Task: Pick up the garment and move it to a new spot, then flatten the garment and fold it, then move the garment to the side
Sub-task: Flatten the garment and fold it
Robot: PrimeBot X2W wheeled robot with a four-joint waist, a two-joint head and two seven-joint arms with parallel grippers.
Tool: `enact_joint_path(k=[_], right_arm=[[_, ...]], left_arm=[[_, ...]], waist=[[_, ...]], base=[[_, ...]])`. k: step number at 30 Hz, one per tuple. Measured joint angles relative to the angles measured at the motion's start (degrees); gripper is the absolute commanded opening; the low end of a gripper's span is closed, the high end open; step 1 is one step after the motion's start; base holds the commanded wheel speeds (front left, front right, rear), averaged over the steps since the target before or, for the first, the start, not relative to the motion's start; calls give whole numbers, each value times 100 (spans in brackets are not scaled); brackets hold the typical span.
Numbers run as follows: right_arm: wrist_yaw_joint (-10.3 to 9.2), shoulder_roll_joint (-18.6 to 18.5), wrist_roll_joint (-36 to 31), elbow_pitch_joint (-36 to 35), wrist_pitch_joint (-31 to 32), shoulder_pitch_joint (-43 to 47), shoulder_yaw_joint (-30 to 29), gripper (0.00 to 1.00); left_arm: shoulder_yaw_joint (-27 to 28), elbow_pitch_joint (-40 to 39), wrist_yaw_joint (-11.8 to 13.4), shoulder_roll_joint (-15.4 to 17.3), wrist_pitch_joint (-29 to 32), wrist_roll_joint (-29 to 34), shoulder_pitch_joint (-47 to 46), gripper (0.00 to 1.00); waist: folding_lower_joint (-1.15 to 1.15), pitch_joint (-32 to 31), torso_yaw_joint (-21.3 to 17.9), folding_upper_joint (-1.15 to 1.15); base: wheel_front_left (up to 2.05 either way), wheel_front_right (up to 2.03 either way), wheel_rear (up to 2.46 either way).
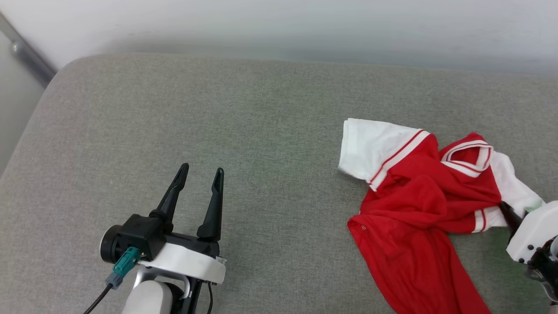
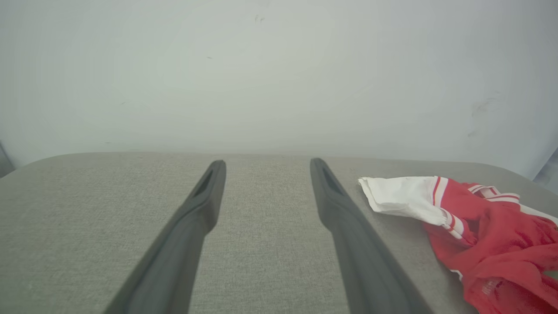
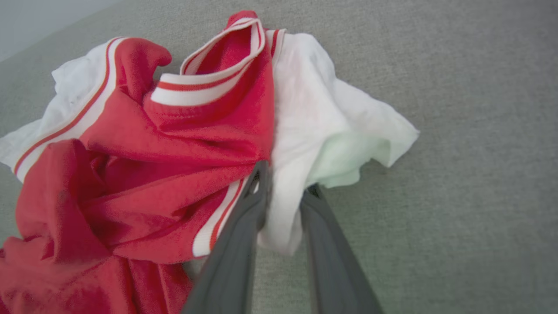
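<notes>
The garment (image 1: 418,200), a red jersey T-shirt with white sleeves and red-white striped trim, lies crumpled on the right side of the grey cushion (image 1: 218,113). Its collar (image 3: 209,74) faces up and its chest print is hidden in the folds. My right gripper (image 3: 285,181) is shut on the garment's white right sleeve (image 3: 314,131), the cloth pinched between its two fingers. From the head, the right gripper (image 1: 508,209) reaches in at the garment's right edge. My left gripper (image 1: 201,171) stands open over bare cushion, well left of the garment (image 2: 479,226), with nothing between its fingers (image 2: 200,205).
A pale wall (image 1: 305,26) runs along the cushion's far edge. A metal rail (image 1: 26,56) slants at the upper left. The cushion's left edge curves down near the left gripper. Bare cushion stretches between the left gripper and the garment.
</notes>
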Motion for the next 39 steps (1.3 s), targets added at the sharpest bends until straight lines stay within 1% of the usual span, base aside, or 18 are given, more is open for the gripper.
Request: enact_joint_path(k=[3, 6, 10, 11, 14, 15, 17, 20, 22, 24, 27, 29, 31, 34, 36, 39], right_arm=[[0, 97, -85, 74, -322, 7, 12, 100], [0, 144, -122, -77, -724, -16, 194, 100], [0, 63, -46, -561, -1378, -4, 469, 100], [1, 73, 0, -1011, -1856, 169, 612, 100], [0, 136, -20, -1406, -2403, 472, 727, 100], [1, 162, -45, -1507, -2576, 559, 771, 100], [1, 152, -296, -1679, -2936, 754, 943, 100], [0, 318, -203, -1756, -3330, 855, 962, 100], [1, 352, -213, -1775, -3476, 888, 1020, 100], [1, 396, -213, -1789, -3600, 884, 1035, 100], [1, 453, -85, -1856, -3746, 789, 1047, 100], [0, 474, 78, -1896, -3824, 675, 1004, 100], [1, 486, 91, -1911, -3877, 634, 1013, 100], [1, 506, 103, -1909, -3924, 548, 1126, 100], [0, 512, 112, -1861, -3956, 531, 1160, 100], [0, 523, 145, -1747, -4030, 527, 1216, 100]], left_arm=[[-12, 41, -7, -2, -1, 1, 2, 100], [4, 63, -8, 0, 0, -4, 16, 100], [25, 71, -8, 1, 0, -56, 21, 100], [47, 52, -8, 0, -1, -167, 23, 100], [43, 38, -8, 26, 1, -280, 20, 100], [29, 25, -9, 46, 24, -311, 16, 100], [16, -22, -9, 114, 92, -338, -24, 100], [-108, -111, -10, 282, 422, -392, -214, 100], [-269, -219, -10, 370, 803, -577, -452, 100], [-589, -357, -15, 567, 1261, -771, -790, 100], [-892, -554, -14, 844, 2115, -1488, -1463, 100], [-1066, -593, -15, 1141, 2718, -1775, -2008, 100], [-1304, -515, -15, 1393, 3341, -2051, -2547, 100], [-1783, -252, -15, 1791, 4491, -2496, -3203, 100], [-2043, -87, -15, 2030, 5128, -2733, -3648, 100], [-2306, 191, -15, 2182, 5833, -3054, -4258, 100]], waist=[[0, -54, -80, 0], [0, -112, -164, 0], [0, -208, -271, 0], [0, -275, -374, 0], [0, -320, -502, 0], [0, -329, -549, 0], [0, -335, -651, 0], [0, -300, -816, 0], [-1, -233, -923, 0], [-1, -135, -1014, 0], [0, 21, -1164, 0], [0, 139, -1268, 0], [0, 276, -1364, 0], [0, 461, -1546, 0], [0, 591, -1675, 0], [0, 793, -1858, 0]], base=[[0, 0, 0], [0, 0, 0], [0, 0, 0], [0, 0, 0], [0, 0, 0], [0, 0, 0], [0, 0, 0], [0, 0, 0], [0, 0, 0], [0, 0, 0], [0, 0, 0], [0, 0, 0], [0, 0, 0], [0, 0, 0], [0, 0, 0], [0, 0, 0]])
